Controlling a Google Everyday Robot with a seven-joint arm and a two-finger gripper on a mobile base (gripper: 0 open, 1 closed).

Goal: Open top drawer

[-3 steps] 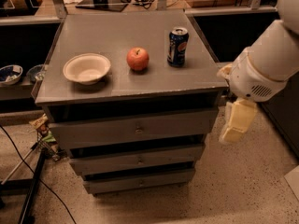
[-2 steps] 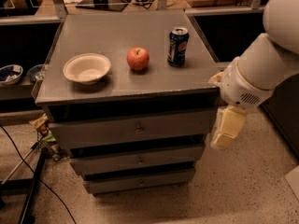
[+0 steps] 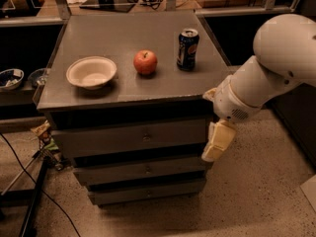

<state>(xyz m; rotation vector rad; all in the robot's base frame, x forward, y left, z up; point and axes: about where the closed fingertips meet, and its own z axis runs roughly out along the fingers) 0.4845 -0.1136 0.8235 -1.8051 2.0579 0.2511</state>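
Observation:
The top drawer (image 3: 123, 138) is a wide grey flat front just under the cabinet top, with a small round knob (image 3: 146, 137) at its centre; it looks shut. Two shorter grey drawers (image 3: 143, 170) lie below it. My gripper (image 3: 216, 143) hangs pointing down from the white arm (image 3: 276, 68) at the drawer's right end, to the right of the knob and apart from it. It holds nothing that I can see.
On the grey cabinet top (image 3: 123, 33) stand a white bowl (image 3: 91, 72), a red apple (image 3: 145, 62) and a blue soda can (image 3: 187, 48). Dark shelving with bowls (image 3: 10, 78) is at the left. Black cables (image 3: 34, 191) lie on the speckled floor.
The arm and gripper have moved left, from beside the cabinet's right side to in front of the top drawer's right end. The drawers have not moved.

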